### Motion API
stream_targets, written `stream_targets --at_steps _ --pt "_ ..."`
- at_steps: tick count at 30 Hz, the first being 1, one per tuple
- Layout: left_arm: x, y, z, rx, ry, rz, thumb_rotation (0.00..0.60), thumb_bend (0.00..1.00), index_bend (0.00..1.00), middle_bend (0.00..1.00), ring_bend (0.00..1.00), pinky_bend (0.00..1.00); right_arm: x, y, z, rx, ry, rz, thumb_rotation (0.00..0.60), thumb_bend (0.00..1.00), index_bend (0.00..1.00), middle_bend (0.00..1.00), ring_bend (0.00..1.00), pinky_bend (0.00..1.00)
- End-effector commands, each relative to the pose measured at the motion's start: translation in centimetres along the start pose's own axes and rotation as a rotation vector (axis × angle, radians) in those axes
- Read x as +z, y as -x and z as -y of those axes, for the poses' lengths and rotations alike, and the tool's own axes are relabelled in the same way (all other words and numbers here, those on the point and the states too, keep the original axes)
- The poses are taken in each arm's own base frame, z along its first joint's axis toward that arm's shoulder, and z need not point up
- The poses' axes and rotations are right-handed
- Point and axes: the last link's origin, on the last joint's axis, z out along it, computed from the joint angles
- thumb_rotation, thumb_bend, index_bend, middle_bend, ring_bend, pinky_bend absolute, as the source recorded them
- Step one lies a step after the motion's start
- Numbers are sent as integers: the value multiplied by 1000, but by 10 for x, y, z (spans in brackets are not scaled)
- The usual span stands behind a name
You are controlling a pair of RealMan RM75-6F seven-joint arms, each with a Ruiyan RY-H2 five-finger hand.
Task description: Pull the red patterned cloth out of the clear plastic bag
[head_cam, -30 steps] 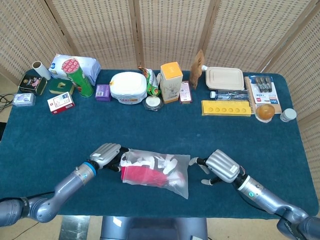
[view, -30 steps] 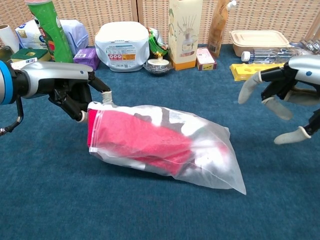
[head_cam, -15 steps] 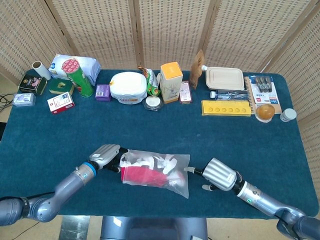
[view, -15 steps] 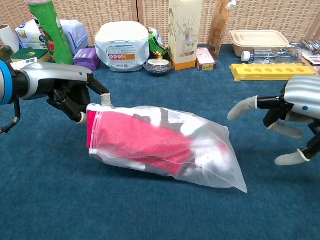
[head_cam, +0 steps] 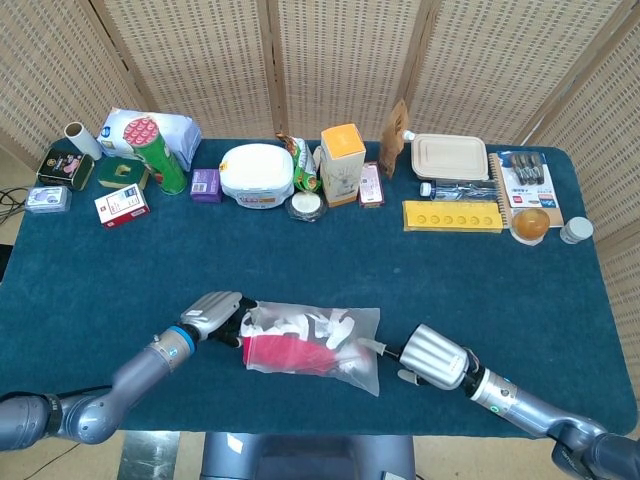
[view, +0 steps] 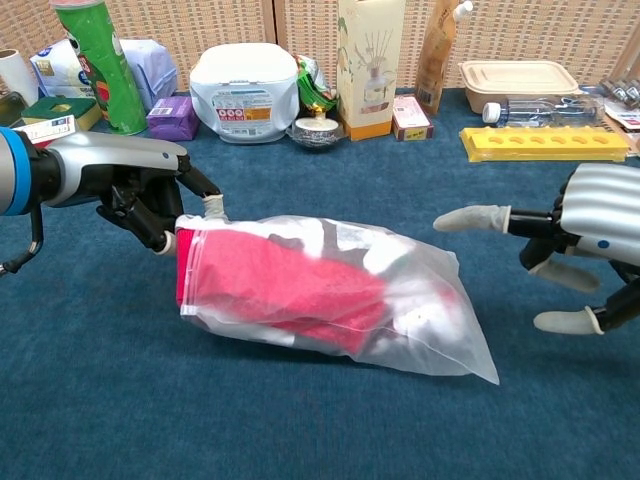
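Left hand (view: pixel 140 195) pinches bag (view: pixel 400 290) mouth; right hand (view: pixel 585 240) spread, empty. Unpinned bag may drag along with cloth (view: pixel 280 280).

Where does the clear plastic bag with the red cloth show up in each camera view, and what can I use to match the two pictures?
Head view: the clear plastic bag lies low and centre on the blue table, between the two hands.
Chest view: the bag fills the middle, mouth end at the left hand.
Shared landmark: the white tub in the back row.
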Motion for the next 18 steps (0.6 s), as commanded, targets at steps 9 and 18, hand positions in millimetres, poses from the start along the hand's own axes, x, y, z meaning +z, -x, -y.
stream_targets --at_steps 9,18 --pt "1 1 -2 -21 -16 14 600 531 831 1000 1000 974 3 2 3 -79 31 -3 600 265 0 806 1000 1000" --pt "1 1 -3 -19 -17 13 600 531 831 1000 1000 974 -4 -11 -2 -33 162 4 600 79 0 766 1000 985"
